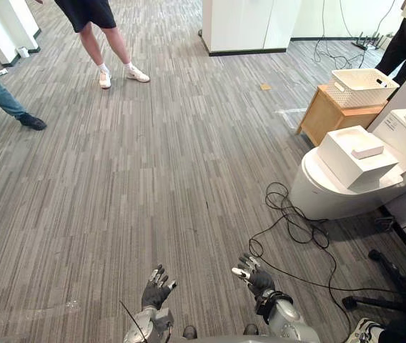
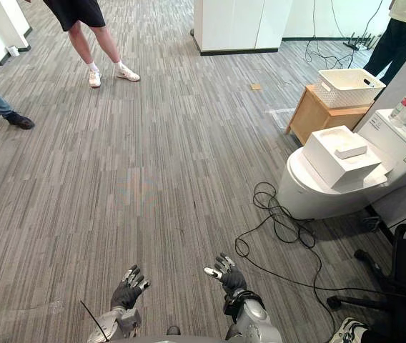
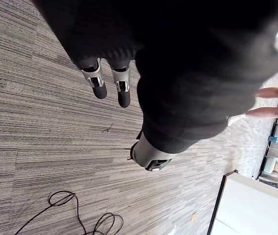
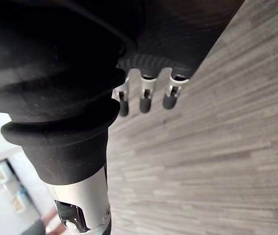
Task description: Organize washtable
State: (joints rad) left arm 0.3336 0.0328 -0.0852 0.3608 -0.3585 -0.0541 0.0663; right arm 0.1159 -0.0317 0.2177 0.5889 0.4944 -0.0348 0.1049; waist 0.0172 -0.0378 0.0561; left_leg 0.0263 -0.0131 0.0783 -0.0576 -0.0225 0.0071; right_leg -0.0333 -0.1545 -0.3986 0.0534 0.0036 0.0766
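Our left hand (image 1: 158, 287), right hand (image 1: 254, 277) released, empty above floor (image 1: 153, 157). Approach step, we judge; next we likely turn toward white box (image 1: 340, 168).

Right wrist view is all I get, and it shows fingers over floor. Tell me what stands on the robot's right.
Observer: A closed toilet, with a white box resting on it.
Operator: Describe the top of that box.
Observer: One small white block lies on it.
Operator: Now report the left hand.
Observer: The left hand is open and empty, low over the floor, beside the right hand.
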